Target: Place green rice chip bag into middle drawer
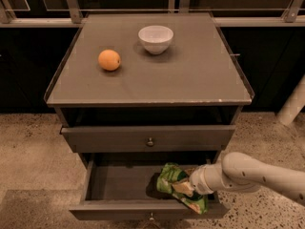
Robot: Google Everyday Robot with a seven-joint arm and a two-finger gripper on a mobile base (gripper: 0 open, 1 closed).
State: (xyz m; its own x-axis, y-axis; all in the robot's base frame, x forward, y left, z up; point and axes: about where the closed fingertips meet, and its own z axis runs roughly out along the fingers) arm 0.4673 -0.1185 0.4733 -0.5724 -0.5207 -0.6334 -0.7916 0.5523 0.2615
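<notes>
Nearest: middle drawer (119,187) is pulled open, its front rail along the bottom of the view and its knob (151,217) at 6 o'clock. The inside looks bare on the left half.

The green rice chip bag (172,179) sits over the drawer's right half, about 5 o'clock in the view. It is crumpled, and its lower end overlaps the front rail, so it looks lifted off the drawer floor rather than lying on it. A shadow falls on the floor at the bag's 9 o'clock.

The end effector (191,190) is buried in the bag's right side and clamped on it. The white arm (257,175) enters from 4 o'clock.

Step in hand, as I read it: carry-in and placement. The bag is over the drawer but not released.

The next move calls for:
- shifting the bag a little toward 12 o'clock and down, so it clears the front rail
- letting go
- backing the arm out toward 4 o'clock without dragging the bag

Risk: the bag snags on the rail or hangs over it.

Just above: the upper drawer front (105,138) is closed, with its knob (150,141) centred.

Farthest: tabletop (200,75) carries an orange (109,60) at 10 o'clock and a white bowl (156,38) near 12 o'clock, well apart. Neither is part of the task.
</notes>
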